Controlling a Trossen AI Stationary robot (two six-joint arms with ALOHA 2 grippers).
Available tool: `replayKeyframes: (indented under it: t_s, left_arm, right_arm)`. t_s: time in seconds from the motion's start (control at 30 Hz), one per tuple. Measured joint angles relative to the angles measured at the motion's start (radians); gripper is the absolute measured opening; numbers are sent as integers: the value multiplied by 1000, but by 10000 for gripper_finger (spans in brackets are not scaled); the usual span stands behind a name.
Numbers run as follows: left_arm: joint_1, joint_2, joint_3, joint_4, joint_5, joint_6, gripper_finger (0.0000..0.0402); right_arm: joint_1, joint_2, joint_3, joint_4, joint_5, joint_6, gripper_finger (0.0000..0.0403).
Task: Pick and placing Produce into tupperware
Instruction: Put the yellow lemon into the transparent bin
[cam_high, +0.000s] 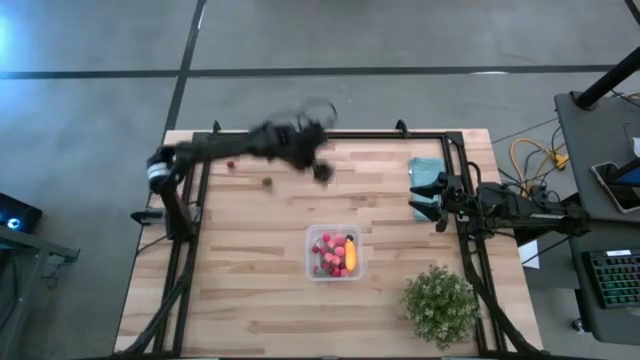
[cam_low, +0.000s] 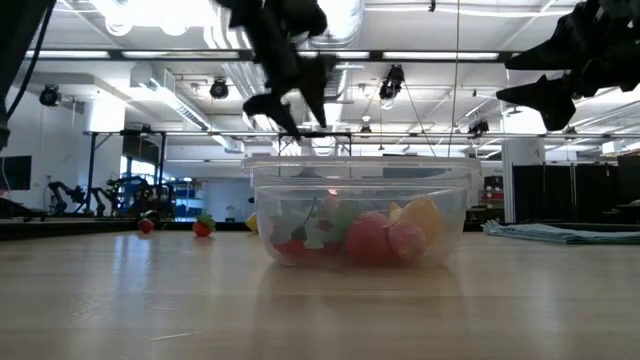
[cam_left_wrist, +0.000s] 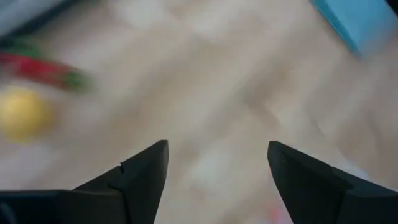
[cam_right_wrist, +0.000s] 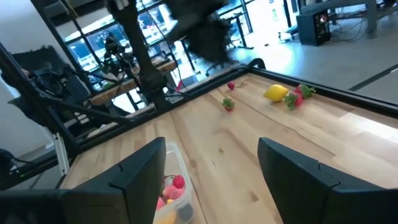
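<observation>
Above the bench (cam_high: 250, 300), my left hand (cam_high: 322, 172) hung released, past the tupperware (cam_high: 334, 252); right hand (cam_high: 424, 197) waited released.

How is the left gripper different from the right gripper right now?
The left gripper hangs over the far middle of the wooden table, its arm reaching in from the left side; the right gripper waits near the right edge, beside the folded teal cloth. The left one shows blurred in the high view; the right one shows sharp. Both are open and empty, and neither is over the clear plastic tupperware.
</observation>
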Motion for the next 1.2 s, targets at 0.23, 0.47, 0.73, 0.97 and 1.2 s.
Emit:
replayKeyframes:
  t_s: [0.23,0.47,0.73,0.97,1.2]
  left_arm:
    - [312,72,-5,12,81,-2,260]
    - [411,150,-8,39,149,108,260]
    - [415,207,-11,-66,105,495,260]
    - [430,224,-20,-70,70,505,260]
    - [429,224,-24,-5,78,503,260]
  right_arm:
    - [0,-1,0,-3,1,0,252]
    - [0,-1,0,-3,1,0,250]
    - [0,-1,0,-3,1,0,248]
    - [0,-1,0,-2,1,0,253]
    - [0,-1,0,-2,1,0,248]
